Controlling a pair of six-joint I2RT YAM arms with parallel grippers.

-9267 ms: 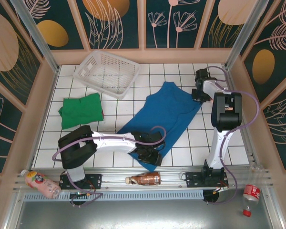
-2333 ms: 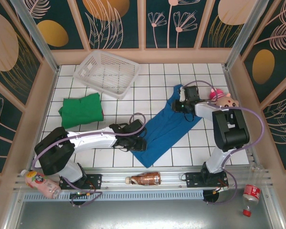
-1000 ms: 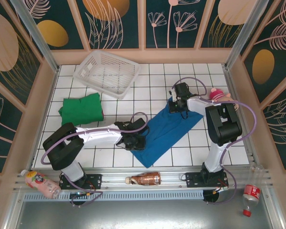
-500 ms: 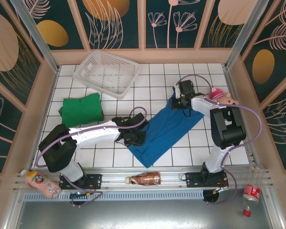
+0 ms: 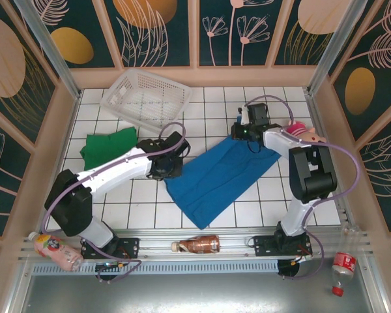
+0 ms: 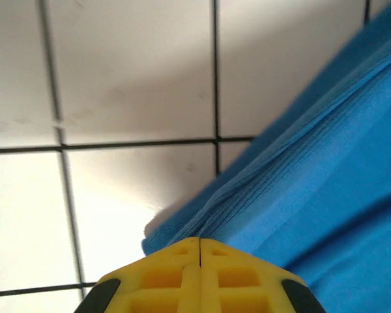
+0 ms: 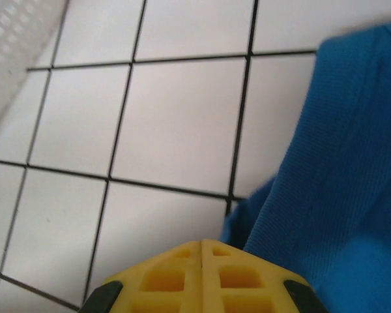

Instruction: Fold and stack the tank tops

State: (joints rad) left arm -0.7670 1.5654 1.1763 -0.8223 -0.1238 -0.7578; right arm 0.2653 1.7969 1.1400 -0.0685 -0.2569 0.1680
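Pinching opposite edges of the soft blue cloth tank top (image 5: 215,177), my left gripper (image 5: 170,171) and right gripper (image 5: 241,134) were clamped on it as it lay across the white tiled table (image 5: 137,210); limp and light, it likely needed corner grips.

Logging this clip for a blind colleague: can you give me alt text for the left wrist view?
The left gripper has its yellow jaws shut on a layered edge of the blue tank top, which spreads up to the right. White table tiles with dark grout lie beneath.
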